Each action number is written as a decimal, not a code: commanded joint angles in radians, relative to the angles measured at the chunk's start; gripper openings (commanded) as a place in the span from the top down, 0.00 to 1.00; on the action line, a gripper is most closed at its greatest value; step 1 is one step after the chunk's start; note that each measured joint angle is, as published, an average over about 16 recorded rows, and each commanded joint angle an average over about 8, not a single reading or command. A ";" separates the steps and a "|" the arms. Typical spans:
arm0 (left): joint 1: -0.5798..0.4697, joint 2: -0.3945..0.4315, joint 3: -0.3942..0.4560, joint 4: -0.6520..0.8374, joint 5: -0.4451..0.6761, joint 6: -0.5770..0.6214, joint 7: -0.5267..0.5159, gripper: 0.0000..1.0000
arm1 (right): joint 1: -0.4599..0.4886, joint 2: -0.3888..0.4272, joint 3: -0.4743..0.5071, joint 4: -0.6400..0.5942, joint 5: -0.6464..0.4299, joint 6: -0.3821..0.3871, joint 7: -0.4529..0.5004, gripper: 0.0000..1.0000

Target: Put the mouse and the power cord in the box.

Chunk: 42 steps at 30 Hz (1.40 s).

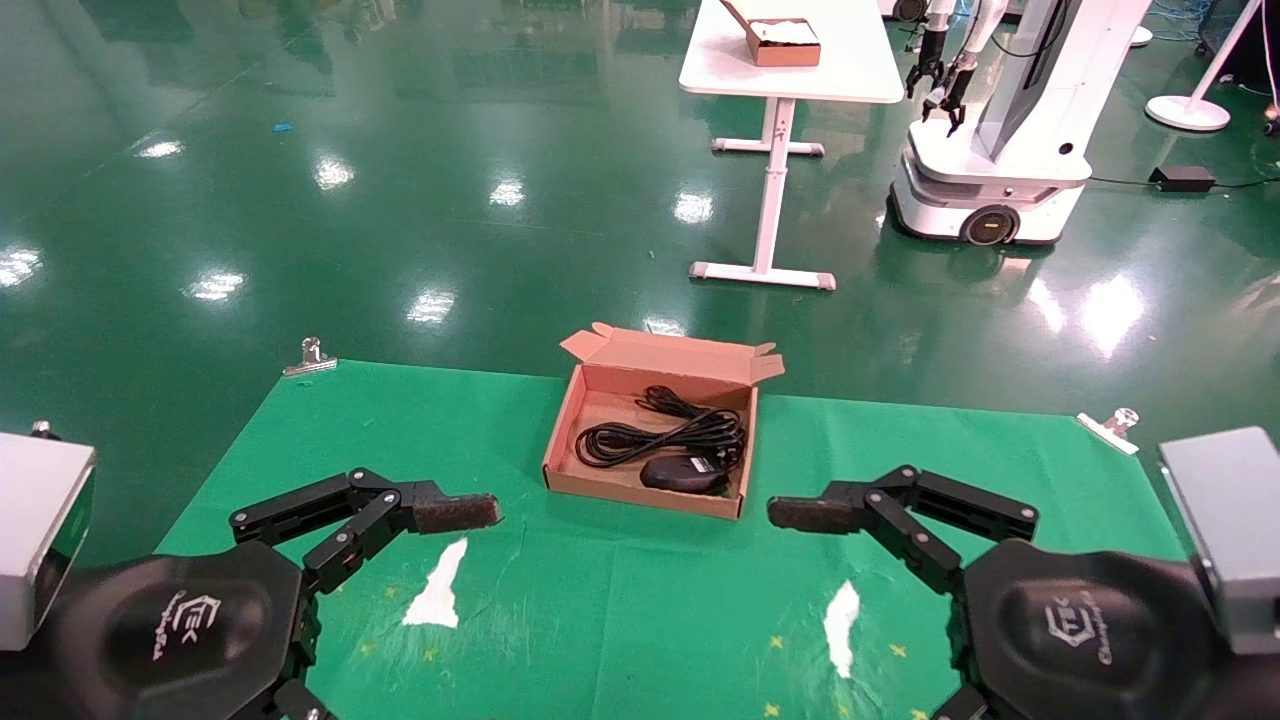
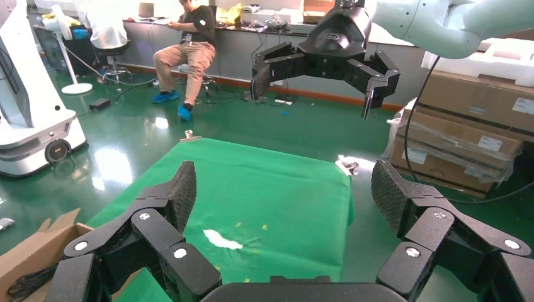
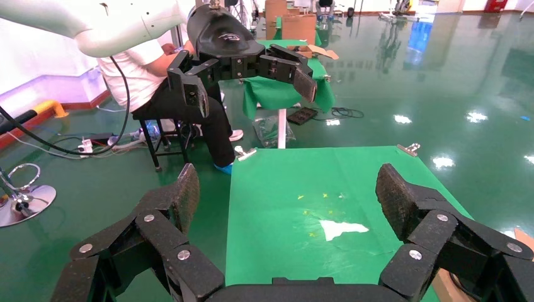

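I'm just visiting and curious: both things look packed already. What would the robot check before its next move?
1. Mouse inside the box: ok.
2. Power cord inside the box, nothing hanging over the walls: ok.
3. Left gripper open and empty: ok.
4. Right gripper open and empty: ok.
5. Both grippers clear of the box, one on each side: ok.
6. Lid flap closed: not ok, it stands open.

The box [image 1: 570,425] sits mid-table near the far edge of the table [image 1: 650,610]; inside it, the power cord [image 1: 665,432] lies behind the mouse [image 1: 683,472], which rests against the front wall.
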 commanded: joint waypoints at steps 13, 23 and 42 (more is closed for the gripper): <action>0.000 0.001 0.001 0.000 0.001 0.000 0.000 0.00 | 0.001 0.000 0.000 -0.001 -0.001 0.000 -0.001 0.00; -0.001 0.001 0.001 0.000 0.001 0.000 0.000 0.00 | 0.001 0.000 0.000 -0.002 -0.001 0.000 -0.001 0.00; -0.001 0.001 0.001 0.000 0.001 0.000 0.000 0.00 | 0.002 0.000 0.000 -0.002 -0.001 0.000 -0.001 0.00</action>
